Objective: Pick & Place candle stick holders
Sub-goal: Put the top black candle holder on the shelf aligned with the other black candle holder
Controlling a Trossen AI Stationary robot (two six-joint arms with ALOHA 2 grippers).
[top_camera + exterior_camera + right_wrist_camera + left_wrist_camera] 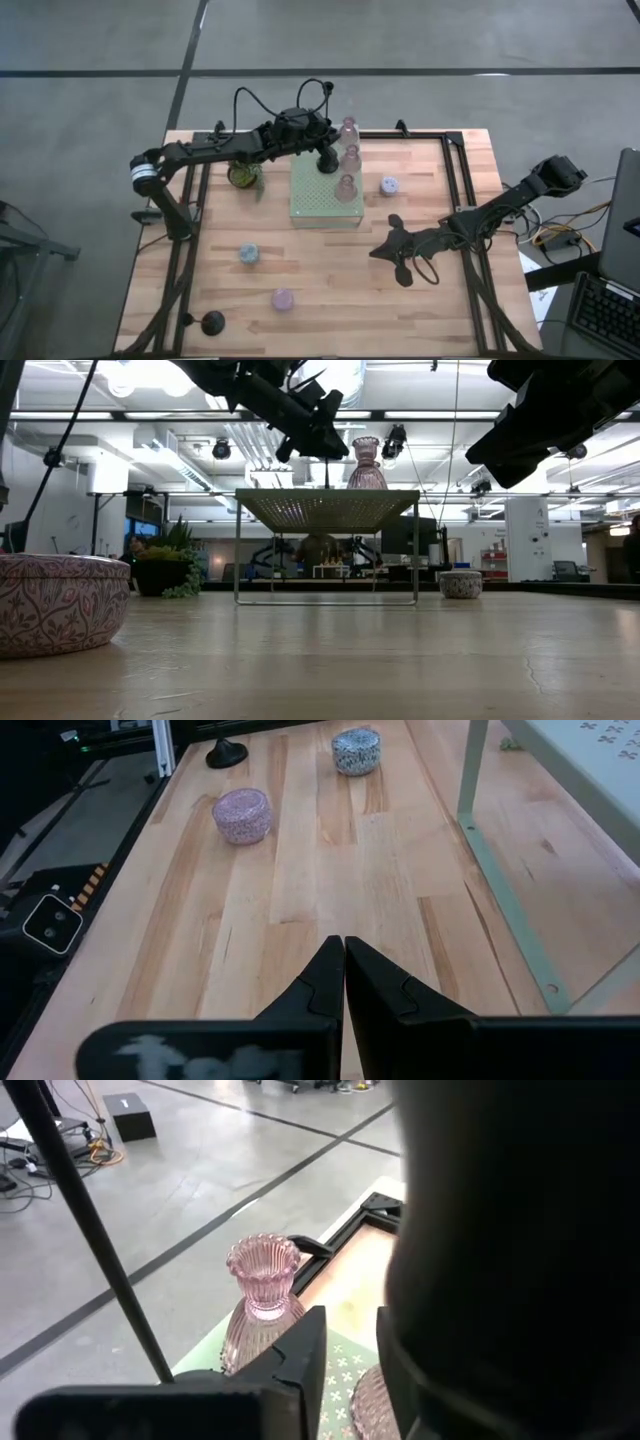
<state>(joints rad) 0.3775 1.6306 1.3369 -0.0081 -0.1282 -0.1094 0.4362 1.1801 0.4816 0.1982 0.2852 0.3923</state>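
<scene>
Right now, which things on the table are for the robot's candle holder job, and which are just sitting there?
For the job: three pink glass holders, black holder on the board, black holder near the table's corner, three stubby pastel holders, green perforated board.
Just lying about: potted plant.

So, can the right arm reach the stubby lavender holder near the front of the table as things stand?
Probably yes. The right tool, shut, hovers over bare wood, and nothing stands between it and the stubby lavender holder; the tool must open first.
</scene>
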